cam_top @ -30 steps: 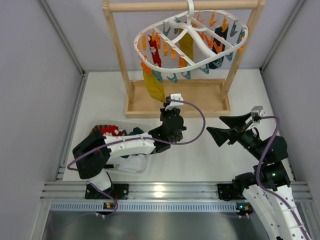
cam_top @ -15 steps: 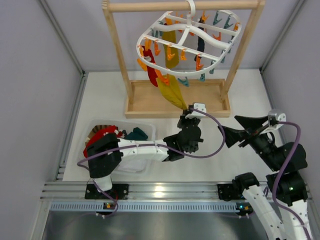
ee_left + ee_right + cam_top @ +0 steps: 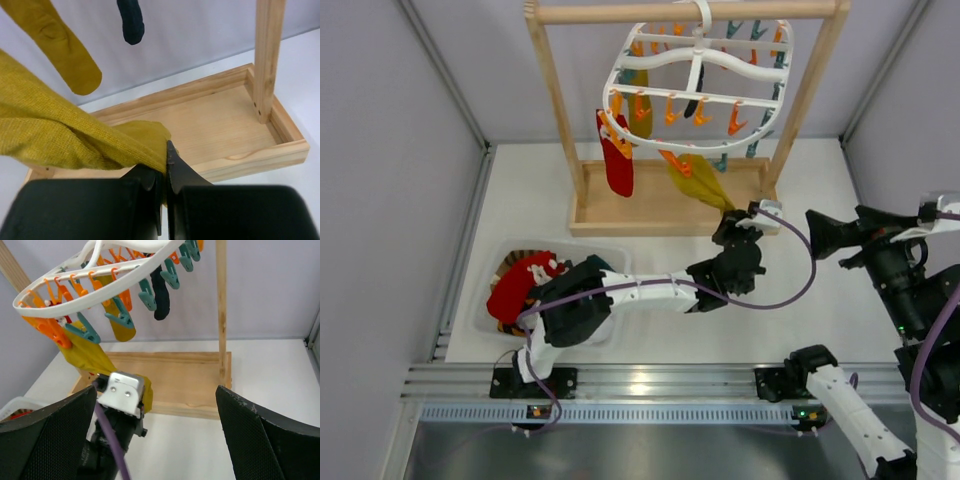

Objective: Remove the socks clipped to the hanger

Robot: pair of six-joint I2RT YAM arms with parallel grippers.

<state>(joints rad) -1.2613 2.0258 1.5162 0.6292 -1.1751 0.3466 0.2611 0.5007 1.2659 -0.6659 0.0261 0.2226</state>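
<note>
The white hanger point(image 3: 700, 70) hangs tilted from the wooden rack's top bar. A mustard yellow sock point(image 3: 698, 180) stretches taut from an orange clip on the hanger's near rim down to my left gripper point(image 3: 732, 222). That gripper point(image 3: 165, 160) is shut on the sock's toe point(image 3: 55, 130), well above the rack's base. A red sock point(image 3: 617, 160), a second mustard sock point(image 3: 60, 50) and a dark sock point(image 3: 161, 297) are also clipped on. My right gripper point(image 3: 825, 232) stands wide open to the right, empty, facing the hanger point(image 3: 100, 270).
The light wooden rack point(image 3: 670, 200) stands at the back, its right post point(image 3: 800, 110) close to the hanger. A clear bin point(image 3: 560, 246) at front left holds several loose socks. Grey walls close in both sides.
My left gripper has pulled the mustard sock to the right, and the hanger has swung round and tipped with it. The right arm has drawn back to the right, jaws still open.
</note>
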